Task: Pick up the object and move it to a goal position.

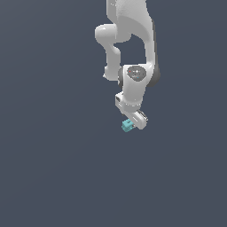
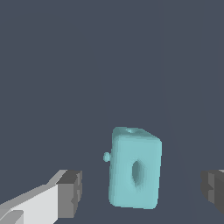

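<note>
The object (image 2: 133, 168) is a small teal blocky piece with an oval dent in one face and a small nub on its side. In the wrist view it stands between my two dark finger pads (image 2: 70, 192), with a gap on each side, so neither pad touches it. My gripper (image 2: 142, 192) is open around it. In the exterior view the white gripper (image 1: 134, 123) is lowered right over the object (image 1: 127, 127), which peeks out at the exterior view's left of the hand. The fingertips are hidden there.
The white arm (image 1: 133, 40) comes down from the top of the exterior view. Everything else is a plain dark grey-blue floor (image 1: 53, 168) with no other objects or edges in sight.
</note>
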